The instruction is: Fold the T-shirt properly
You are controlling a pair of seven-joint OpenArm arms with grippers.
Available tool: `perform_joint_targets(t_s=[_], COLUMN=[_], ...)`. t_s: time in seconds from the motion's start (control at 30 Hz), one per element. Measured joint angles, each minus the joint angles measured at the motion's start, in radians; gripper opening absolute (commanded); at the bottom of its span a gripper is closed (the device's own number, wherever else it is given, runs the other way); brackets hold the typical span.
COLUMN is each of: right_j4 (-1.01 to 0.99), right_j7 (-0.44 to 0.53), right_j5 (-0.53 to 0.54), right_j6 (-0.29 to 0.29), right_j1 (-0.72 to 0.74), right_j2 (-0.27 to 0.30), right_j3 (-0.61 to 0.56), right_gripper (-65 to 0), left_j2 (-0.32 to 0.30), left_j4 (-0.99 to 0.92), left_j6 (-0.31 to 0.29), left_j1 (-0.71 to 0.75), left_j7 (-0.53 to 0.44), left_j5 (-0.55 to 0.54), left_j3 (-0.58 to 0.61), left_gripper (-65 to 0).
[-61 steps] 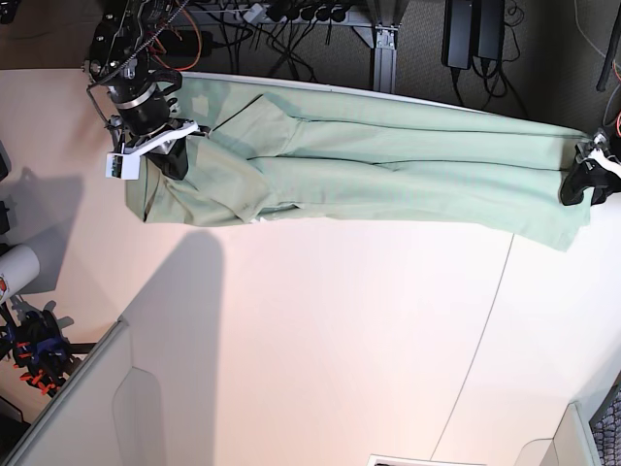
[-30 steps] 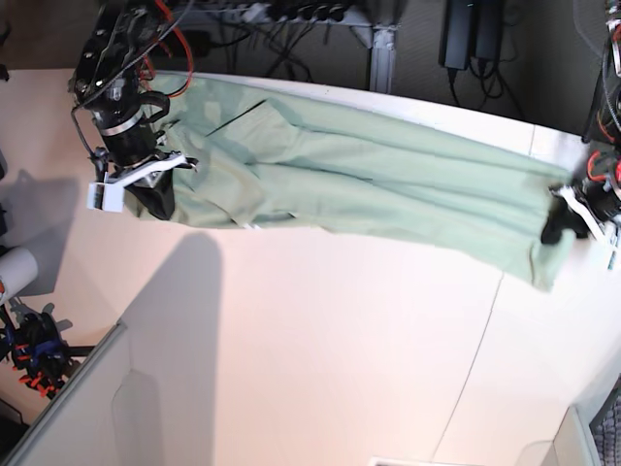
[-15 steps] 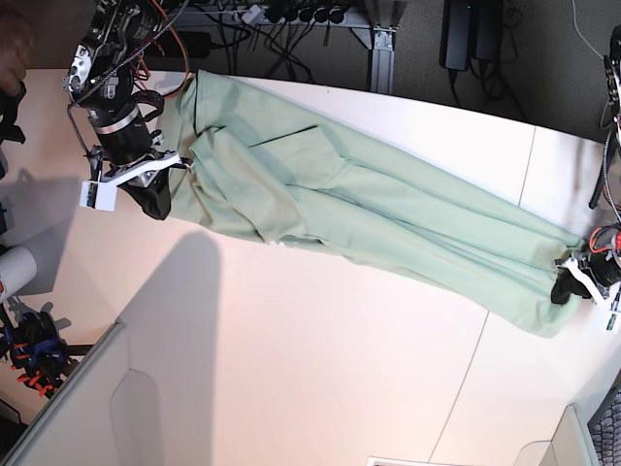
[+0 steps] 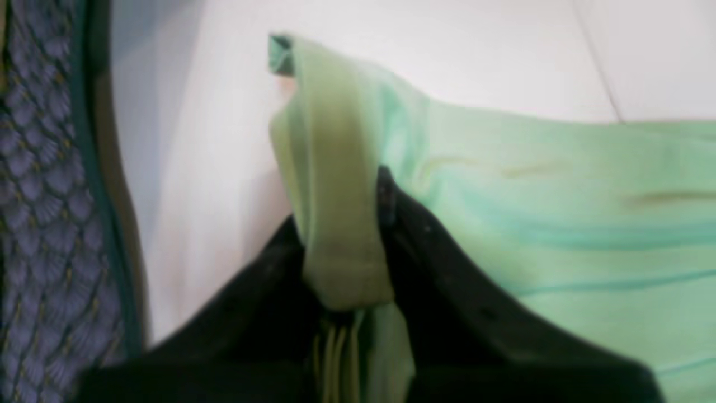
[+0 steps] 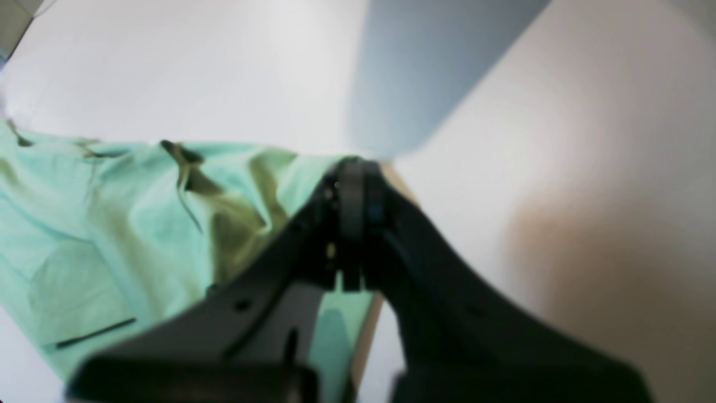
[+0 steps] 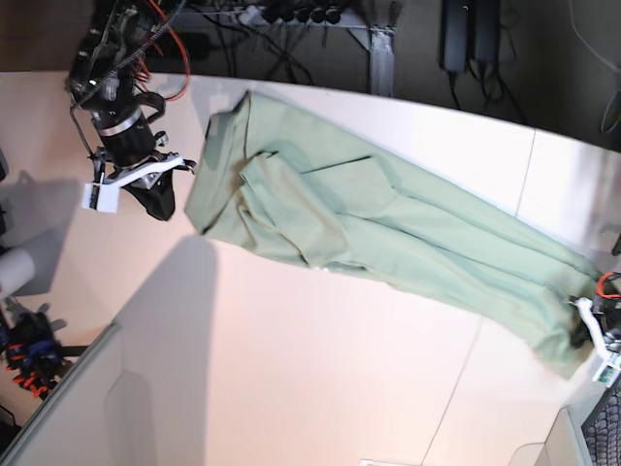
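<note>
Up close, the right gripper (image 5: pixel 351 224) has its black jaws pressed together with nothing between the tips. Rumpled folds of the T-shirt (image 5: pixel 112 224) lie just beside it on the pale table (image 5: pixel 559 168), under a blue-grey shadow.

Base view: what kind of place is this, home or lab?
Most likely a robotics lab or test bench. A bare white table holds only the T-shirt, cables and power strips hang behind its far edge, and the right gripper trails exposed red wiring.
</note>
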Motion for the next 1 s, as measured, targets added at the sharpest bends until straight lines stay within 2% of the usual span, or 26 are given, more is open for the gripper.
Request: perform_joint_targets(t_s=[0.17,0.27,0.5,0.6,0.8,0.87,0.9,0.93,1.0], right_j4=[0.0,0.0,0.0,0.0,0.0,0.0,0.0,0.0,0.0], right_j7=[0.0,0.0,0.0,0.0,-0.024,-0.044,-0.048,-0.059,-0.062], right_j5=[0.01,0.007,0.001,0.0,0.002,0.018,0.034,0.046,0.054], right_j6=[0.0,0.0,0.0,0.0,0.0,0.0,0.0,0.0,0.0], right_j1=[0.001,0.0,0.0,0.0,0.0,0.0,0.0,0.0,0.0], right_j2=[0.0,0.001,-0.001,0.001,0.0,0.0,0.0,0.0,0.0], right_j3=[0.0,0.0,0.0,0.0,0.024,0.053,0.066,0.08,0.103], right_gripper=[-65.0,-65.0,-65.0,-65.0,-65.0,-65.0,-65.0,-65.0,-52.3], left_j2=[0.101,0.149,0.271,0.295,0.304,0.304,0.304,0.304,0.304], left_j4=[0.318,0.34,0.339,0.339,0.339,0.339,0.339,0.339,0.339], left_j6=[0.002,0.023,0.028,0.028,0.027,0.008,-0.003,-0.014,-0.027], left_j1=[0.153,0.205,0.26,0.284,0.294,0.297,0.3,0.303,0.311], left_j7=[0.082,0.083,0.089,0.09,0.104,0.113,0.113,0.113,0.113], left_j5=[-0.017,-0.007,-0.001,0.0,-0.01,-0.039,-0.055,-0.076,-0.116], left_j3=[0.01,0.027,0.065,0.067,0.066,0.066,0.066,0.066,0.066], left_gripper=[-65.0,-65.0,-65.0,-65.0,-65.0,-65.0,-64.0,-58.5,-47.1])
